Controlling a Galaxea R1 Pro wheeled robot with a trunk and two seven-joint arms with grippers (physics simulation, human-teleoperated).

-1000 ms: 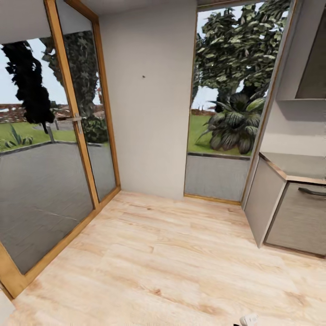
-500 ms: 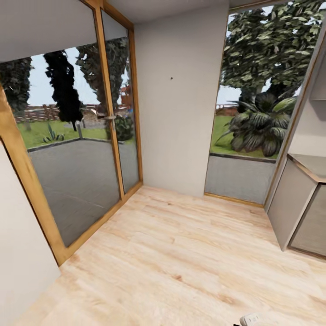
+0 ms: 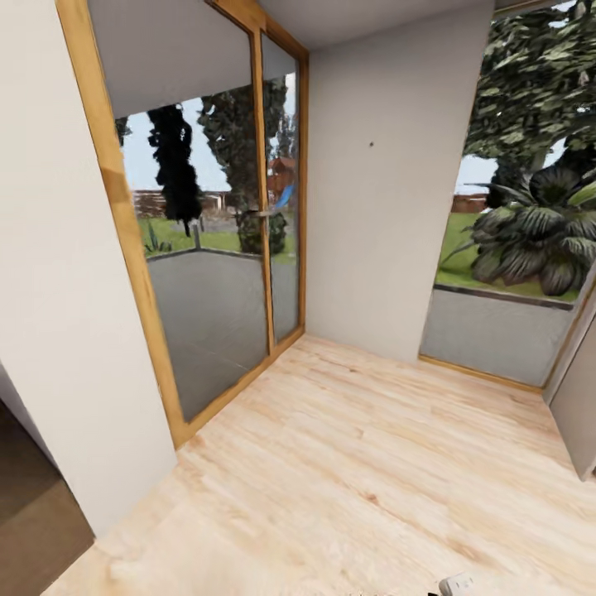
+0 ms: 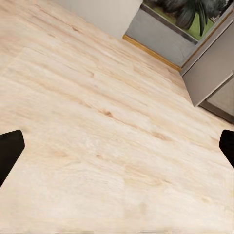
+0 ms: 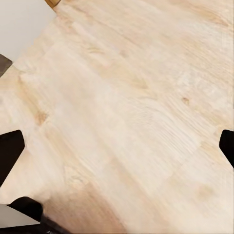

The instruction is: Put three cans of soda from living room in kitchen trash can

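Kitchen corner. Pale wood floor [image 3: 356, 463] takes up most of the head view, bare planks running toward an off-white wall [image 3: 381, 199]. Wood-framed glass doors [image 3: 223, 248] stand to the left of that wall, a second glazed opening [image 3: 513, 248] to its right, garden and a broad-leaved plant beyond. A nearer wall end [image 3: 74, 314] cuts in at the left with a low dark-brown cabinet behind it. Sliver of grey cabinet [image 3: 579, 414] at the right edge.

No soda cans and no trash can appear in any view; their whereabouts cannot be told from here. Judgement: the robot is in transit, searching or heading for the living room, task barely begun.

Left gripper [image 4: 117, 146]: dark fingertips [image 4: 9, 148] at opposite edges of the wrist view, spread wide, nothing between them, floor and cabinet base [image 4: 209, 73] beyond. Right gripper [image 5: 117, 146]: likewise wide apart and empty over bare planks. Both probably carried low and unloaded for travel.
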